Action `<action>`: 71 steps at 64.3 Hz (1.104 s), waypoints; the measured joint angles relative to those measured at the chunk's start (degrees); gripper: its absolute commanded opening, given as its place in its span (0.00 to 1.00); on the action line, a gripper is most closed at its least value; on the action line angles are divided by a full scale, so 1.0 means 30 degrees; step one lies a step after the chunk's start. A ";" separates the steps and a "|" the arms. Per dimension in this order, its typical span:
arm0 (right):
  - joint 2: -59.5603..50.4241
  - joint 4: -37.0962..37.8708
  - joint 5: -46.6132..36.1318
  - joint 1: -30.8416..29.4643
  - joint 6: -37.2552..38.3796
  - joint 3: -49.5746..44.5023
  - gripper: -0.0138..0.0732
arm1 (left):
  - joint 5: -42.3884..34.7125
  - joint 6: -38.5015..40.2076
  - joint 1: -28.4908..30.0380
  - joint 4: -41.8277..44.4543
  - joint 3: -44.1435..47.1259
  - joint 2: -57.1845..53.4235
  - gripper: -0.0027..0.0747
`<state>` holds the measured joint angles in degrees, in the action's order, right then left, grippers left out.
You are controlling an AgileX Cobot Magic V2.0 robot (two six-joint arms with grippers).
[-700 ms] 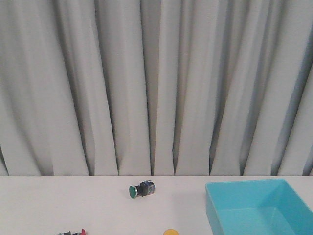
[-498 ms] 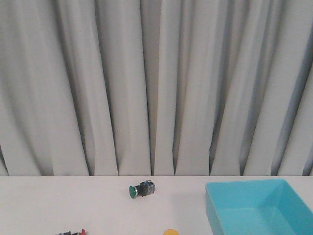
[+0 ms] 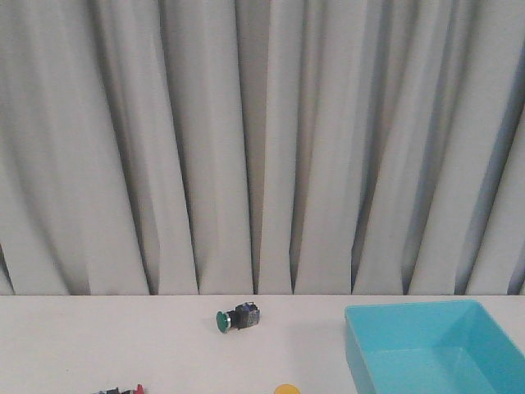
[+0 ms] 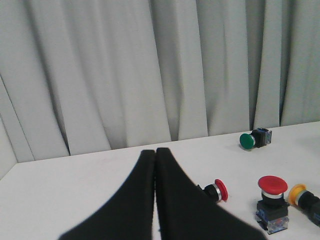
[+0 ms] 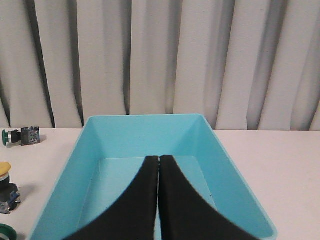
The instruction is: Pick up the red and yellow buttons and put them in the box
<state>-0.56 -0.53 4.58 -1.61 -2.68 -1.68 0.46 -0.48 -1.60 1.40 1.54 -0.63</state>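
In the left wrist view a red button (image 4: 272, 185) stands upright on its dark body, with a yellow button (image 4: 298, 193) lying just beside it. A smaller red-capped button (image 4: 220, 190) lies on its side close to my left gripper (image 4: 155, 152), which is shut and empty. Only a yellow cap (image 3: 286, 389) and a bit of red (image 3: 138, 388) show at the front view's lower edge. The turquoise box (image 3: 385, 332) sits on the table's right side. My right gripper (image 5: 159, 159) is shut, empty, in front of the box (image 5: 145, 119). A second yellow button (image 5: 4, 169) stands beside the box.
A green-capped button (image 3: 236, 318) lies on its side near the back of the white table, also in both wrist views (image 4: 254, 139) (image 5: 20, 136). Grey curtains (image 3: 262, 148) hang behind the table. A green edge (image 5: 5, 232) shows at the right wrist view's corner.
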 measured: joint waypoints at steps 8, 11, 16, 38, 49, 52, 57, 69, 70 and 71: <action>0.0000 0.0000 0.0000 0.0000 0.0000 0.0000 0.16 | 0.0021 0.0024 0.0000 0.0000 0.0000 0.0000 0.03; 0.0000 0.0000 0.0000 0.0000 0.0000 0.0000 0.16 | 0.0181 0.0403 0.0000 0.0000 0.0000 0.0000 0.03; 0.0000 0.0000 0.0049 0.0000 0.0000 0.0000 0.16 | 0.0541 0.1136 0.0000 0.0000 0.0000 0.0000 0.03; 0.0000 -0.0130 0.2177 0.0000 -0.0050 0.1531 0.16 | 0.2013 0.2515 0.0000 0.0000 -0.1375 0.0024 0.03; 0.0800 0.0005 0.4970 0.0000 -0.0384 0.5564 0.16 | 0.3429 0.2427 0.0000 0.0000 -0.5649 0.2258 0.03; 0.1581 0.0005 0.5904 0.0000 -0.0494 0.6914 0.16 | 0.4219 0.2159 0.0000 0.0000 -0.6831 0.3329 0.03; 0.3165 0.0020 0.6967 0.0000 -0.0533 0.8576 0.16 | 0.5821 0.1641 0.0000 0.0000 -0.9021 0.5184 0.03; 0.7599 0.0020 0.9509 0.0000 -0.0569 1.2496 0.16 | 0.9617 0.0645 0.0000 0.0000 -1.3388 0.9351 0.03; 0.8056 0.0020 0.9814 0.0000 -0.0569 1.2728 0.16 | 0.9826 0.0601 0.0000 0.0000 -1.3590 0.9598 0.03; 0.8354 0.0020 1.0016 0.0000 -0.0569 1.3057 0.16 | 1.0108 0.0560 0.0000 0.0000 -1.3866 0.9959 0.03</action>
<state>24.50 -0.47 34.62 -1.61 -4.39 37.49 30.78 1.20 -1.60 1.40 -40.06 29.24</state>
